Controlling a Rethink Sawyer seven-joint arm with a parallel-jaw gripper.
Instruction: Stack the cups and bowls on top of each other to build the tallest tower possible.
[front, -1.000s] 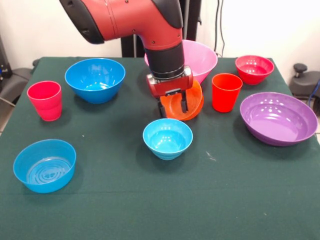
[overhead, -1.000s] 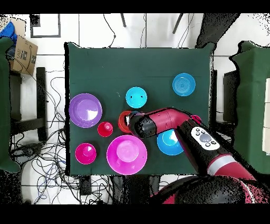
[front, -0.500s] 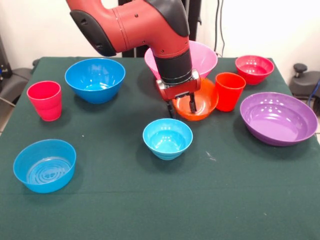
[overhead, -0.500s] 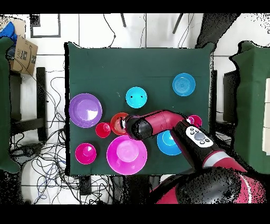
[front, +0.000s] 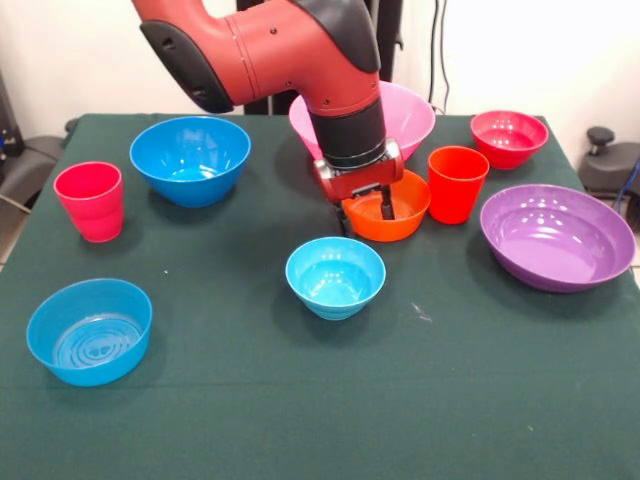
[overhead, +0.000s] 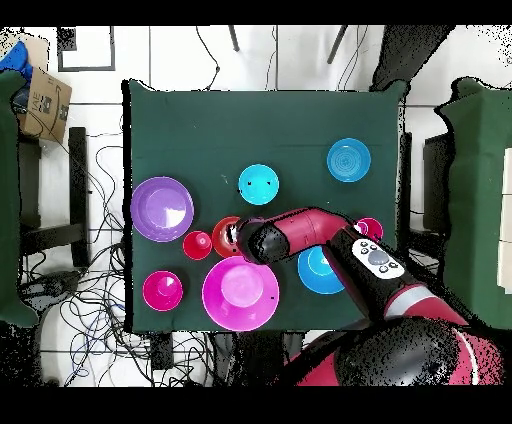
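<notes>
green cloth covers the table (front: 300, 400) in the front view, with the red arm coming down from the top. its open gripper (front: 364, 212) straddles the near rim of the small orange bowl (front: 392, 215), one finger (front: 386, 204) inside the bowl and the other outside. half a second ago the bowl was tipped up; now it sits lower and level on the cloth, just beside the orange-red cup (front: 456, 183) and in front of the large pink bowl (front: 400, 112). the small light-blue bowl (front: 335, 277) stands empty nearer the camera, apart from the orange one, unmoved. the pinkish-red cup (front: 90, 201), deep blue bowl (front: 190, 158), small blue bowl (front: 89, 331), small red bowl (front: 509, 137) and purple bowl (front: 556, 236) also lie as before.

from overhead, the arm's wrist covers most of the small orange bowl (overhead: 226, 232), which lies between the orange-red cup (overhead: 197, 245) and the arm, above the large pink bowl (overhead: 240, 293). the small light-blue bowl (overhead: 259, 184) is apart from it.
</notes>
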